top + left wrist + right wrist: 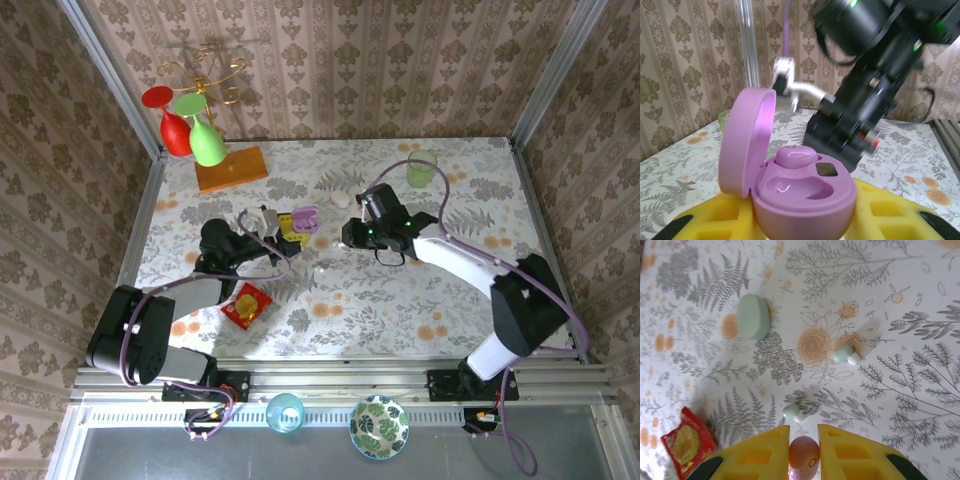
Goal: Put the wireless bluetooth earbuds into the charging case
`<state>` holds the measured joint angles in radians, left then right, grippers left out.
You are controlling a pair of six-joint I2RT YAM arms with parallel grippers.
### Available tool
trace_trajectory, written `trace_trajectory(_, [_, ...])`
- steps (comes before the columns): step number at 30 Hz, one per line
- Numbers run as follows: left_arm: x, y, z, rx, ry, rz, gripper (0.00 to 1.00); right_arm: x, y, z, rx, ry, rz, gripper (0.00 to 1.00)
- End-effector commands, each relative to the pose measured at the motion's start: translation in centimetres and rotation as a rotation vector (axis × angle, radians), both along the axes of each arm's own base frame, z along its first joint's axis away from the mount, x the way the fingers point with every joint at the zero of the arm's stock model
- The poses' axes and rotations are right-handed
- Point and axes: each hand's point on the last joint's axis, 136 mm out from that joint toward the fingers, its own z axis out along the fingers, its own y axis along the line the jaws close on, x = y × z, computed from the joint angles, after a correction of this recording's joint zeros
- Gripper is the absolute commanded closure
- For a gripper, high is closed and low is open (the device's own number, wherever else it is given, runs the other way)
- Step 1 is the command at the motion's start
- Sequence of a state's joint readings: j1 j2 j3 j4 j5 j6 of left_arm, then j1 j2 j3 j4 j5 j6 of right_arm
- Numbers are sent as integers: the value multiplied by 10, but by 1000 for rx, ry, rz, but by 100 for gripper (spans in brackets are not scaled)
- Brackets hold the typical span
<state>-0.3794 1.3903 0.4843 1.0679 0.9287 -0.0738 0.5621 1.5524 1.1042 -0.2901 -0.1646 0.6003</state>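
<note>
My left gripper (800, 225) is shut on an open pink-purple charging case (805, 200), with its yellow fingers (705, 222) on either side. The lid stands up on the left. One pink-purple earbud (795, 157) sits in the far socket, and the near socket is empty. My right gripper (803, 432) is shut on another pink-purple earbud (803, 457), held above the table. Two pale green earbuds (791, 411) (843, 353) lie on the cloth below it. From above, the right gripper (350, 238) hovers just right of the held case (305, 218).
A shut pale green case (753, 316) lies on the floral cloth, and a red packet (687, 445) lies near the left arm. At the back stand a glass rack on an orange base (232, 168) and a green cup (421, 168).
</note>
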Motion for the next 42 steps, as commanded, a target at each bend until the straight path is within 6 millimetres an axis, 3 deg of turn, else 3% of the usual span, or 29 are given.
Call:
trace_trajectory(1, [6,1,-7,23,-36,41,83,-14,-8,24,-37,-22,19,81])
trace_trajectory(11, [16,-1,-16,29,-38,69,83,-18,22,101,23,-172,89,81])
trace_trajectory(18, [16,-2,-18,32,-34,65,83,-13,55,129,62,-238,146,81])
trace_trajectory(28, [16,-2,-17,24,-34,61,83,-2,83,124,-4,-250,198,81])
trace_trajectory(42, [16,-2,-18,23,-26,63,83,3,92,100,-51,-221,204,81])
